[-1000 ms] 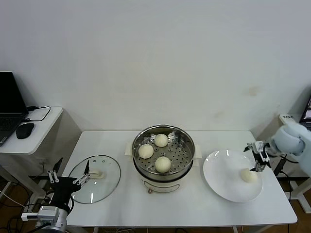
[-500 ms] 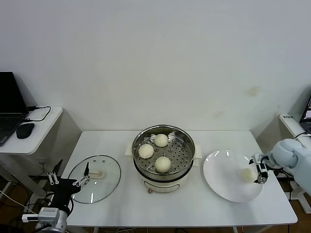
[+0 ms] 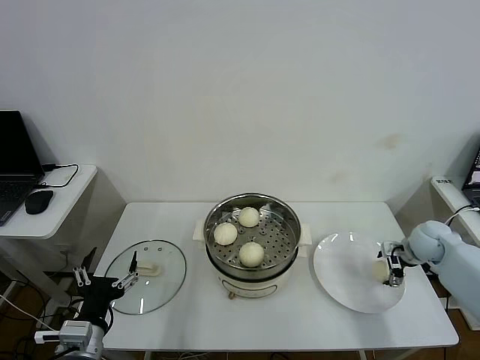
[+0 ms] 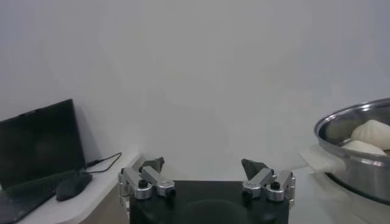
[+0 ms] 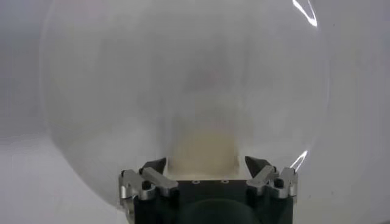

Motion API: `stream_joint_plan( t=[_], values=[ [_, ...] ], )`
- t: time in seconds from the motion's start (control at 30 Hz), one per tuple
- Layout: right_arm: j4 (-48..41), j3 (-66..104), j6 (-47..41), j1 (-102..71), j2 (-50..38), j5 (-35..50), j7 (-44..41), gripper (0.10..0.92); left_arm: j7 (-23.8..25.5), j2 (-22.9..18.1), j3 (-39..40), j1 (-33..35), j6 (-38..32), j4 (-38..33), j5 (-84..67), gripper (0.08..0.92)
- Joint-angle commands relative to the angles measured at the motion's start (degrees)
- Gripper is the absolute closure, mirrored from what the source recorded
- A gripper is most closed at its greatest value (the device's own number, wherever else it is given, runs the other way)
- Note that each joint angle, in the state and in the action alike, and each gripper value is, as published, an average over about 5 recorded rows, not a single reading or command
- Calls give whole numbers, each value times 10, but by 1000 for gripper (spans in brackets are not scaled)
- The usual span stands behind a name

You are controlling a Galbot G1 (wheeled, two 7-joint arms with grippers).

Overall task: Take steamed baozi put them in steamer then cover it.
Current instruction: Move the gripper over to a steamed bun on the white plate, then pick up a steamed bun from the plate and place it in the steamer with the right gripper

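Three baozi (image 3: 249, 217) lie in the shiny steamer (image 3: 287, 215) on its cream pot base at the table's middle. The fourth baozi (image 3: 379, 268) lies on the white plate (image 3: 341, 279) at the right. My right gripper (image 3: 390, 268) is low over the plate, open, with the baozi (image 5: 201, 146) between its fingers (image 5: 155, 164). The glass cover (image 3: 166, 283) with its cream handle lies flat on the table at the left. My left gripper (image 3: 105, 279) is parked open at the table's front left corner; its wrist view shows the steamer (image 4: 359, 152) off to one side.
A side desk with a laptop (image 3: 15, 169) and mouse (image 3: 39, 201) stands at the far left. The steamer's rim stands well above the table between plate and cover.
My right gripper has dropped lower onto the plate and closed in on the baozi, which now sits between its open fingers. The left arm has not moved.
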Motion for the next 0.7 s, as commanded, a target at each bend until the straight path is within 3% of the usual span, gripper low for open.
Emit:
stream_joint_plan(
  t=[0.03, 0.23, 0.7],
  values=[
    [-6, 3, -2, -3, 4, -5, -4, 260, 0, -1, 0, 0, -1, 0, 0, 177],
    [12, 2, 0, -2, -21, 0, -13, 346, 0, -2, 1, 2, -1, -2, -1, 177],
    [107, -97, -23, 138, -91, 76, -33, 422, 0, 0, -1, 0, 2, -12, -1, 177]
  ],
)
